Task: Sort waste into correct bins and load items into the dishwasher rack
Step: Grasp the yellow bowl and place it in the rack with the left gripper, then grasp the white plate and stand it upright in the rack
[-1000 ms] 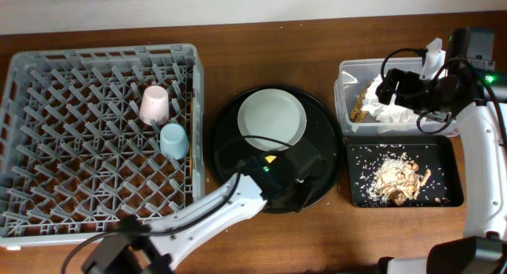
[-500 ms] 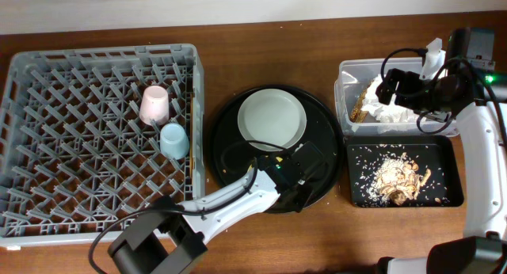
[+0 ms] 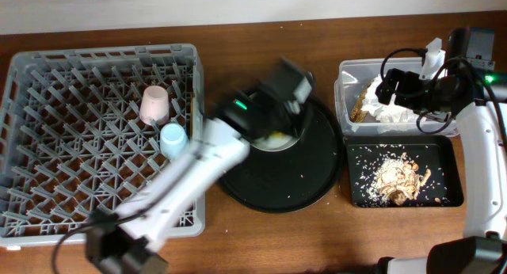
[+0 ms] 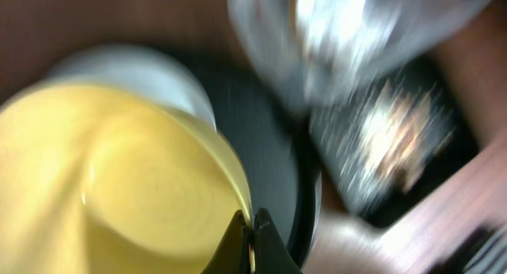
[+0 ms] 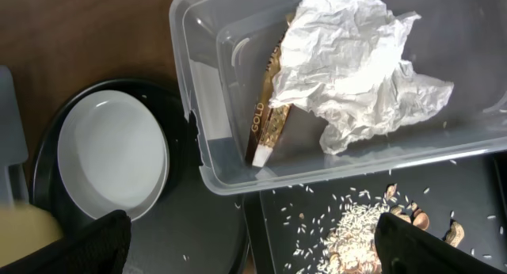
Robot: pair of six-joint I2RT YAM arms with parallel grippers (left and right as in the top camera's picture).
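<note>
- The brown wooden table [image 3: 317, 226] carries the large square grey plastic rack [image 3: 47, 147] on my left, with a small pink cup [image 3: 154, 104] and a small light-blue cup [image 3: 173, 139] already in it.
- My left gripper [image 4: 253, 234] is pressed onto the rim of the yellow cup [image 4: 103, 187], above the large round black tray [image 3: 301, 187]. The arm is blurred in the overhead view.
- I judge this step to be loading the cup. The next move calls for carrying it over the rack wall and seating it between the pegs.
- The pale grey-green round plate [image 5: 111, 159] lies on the round tray, not yet loaded.
- My right gripper [image 5: 253, 244] hangs spread and empty over the clear rectangular plastic tub [image 5: 198, 92], which holds the crumpled white tissue [image 5: 356, 76] and the dark wrapper [image 5: 265, 123].
</note>
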